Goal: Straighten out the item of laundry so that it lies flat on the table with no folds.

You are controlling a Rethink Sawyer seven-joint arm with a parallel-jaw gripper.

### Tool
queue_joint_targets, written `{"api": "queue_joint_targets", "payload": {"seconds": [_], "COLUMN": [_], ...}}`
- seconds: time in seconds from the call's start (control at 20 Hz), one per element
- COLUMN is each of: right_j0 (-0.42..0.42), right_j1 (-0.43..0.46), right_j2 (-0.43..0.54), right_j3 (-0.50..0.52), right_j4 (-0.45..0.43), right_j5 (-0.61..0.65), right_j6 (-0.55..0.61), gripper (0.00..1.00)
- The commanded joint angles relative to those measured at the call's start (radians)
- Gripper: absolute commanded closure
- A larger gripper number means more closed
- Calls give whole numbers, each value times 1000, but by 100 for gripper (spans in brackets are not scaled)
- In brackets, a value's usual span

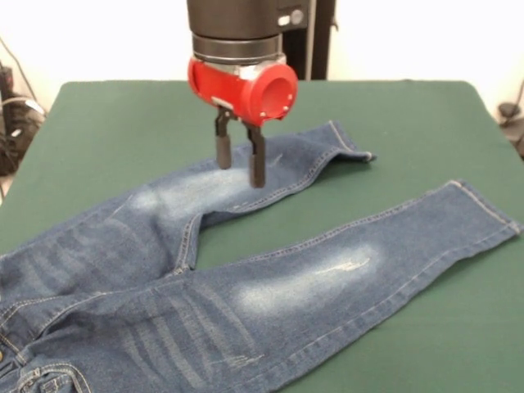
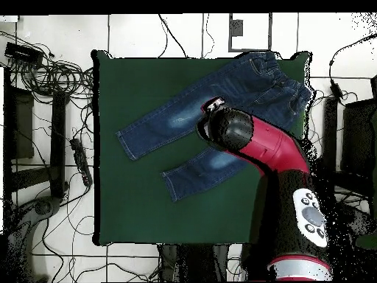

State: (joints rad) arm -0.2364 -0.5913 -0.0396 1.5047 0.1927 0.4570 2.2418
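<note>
One table (image 1: 106,115), dark green, filling most of the front view from edge to edge; in the overhead view a green rectangle (image 2: 125,206) in the centre of the frame, rounded at the corners. No box, bin or tray anywhere on it; nothing held inside anything.

One red and black arm (image 2: 276,158), rising from the bottom right of the overhead view toward the centre, hiding the upper part of one trouser leg there; in the front view coming down from the top centre, ending in a red collar.

One pair of jeans (image 1: 270,295), blue denim, spread open on the table. In the front view: waistband at the lower left corner, partly cut off by the frame; two legs fanning out toward the right, the upper one ending near the upper right of centre, the lower one reaching the right edge. Two pale faded patches, one on each thigh. Slight ripples near the seat and crotch. In the overhead view (image 2: 184,110): waistband at the upper right of the table, legs pointing down-left.

One claw (image 1: 240,164), two black fingers (image 1: 257,160) hanging over the upper leg, spread a little apart, nothing between them; no contact with the cloth.
</note>
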Motion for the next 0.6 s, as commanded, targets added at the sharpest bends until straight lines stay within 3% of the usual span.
{"api": "queue_joint_targets", "payload": {"seconds": [0.05,0.6], "right_j0": [39,109], "right_j1": [42,-12], "right_j2": [39,-33], "right_j3": [158,195], "right_j4": [74,150], "right_j5": [-56,-12], "right_j6": [280,323], "gripper": [0,0]}}
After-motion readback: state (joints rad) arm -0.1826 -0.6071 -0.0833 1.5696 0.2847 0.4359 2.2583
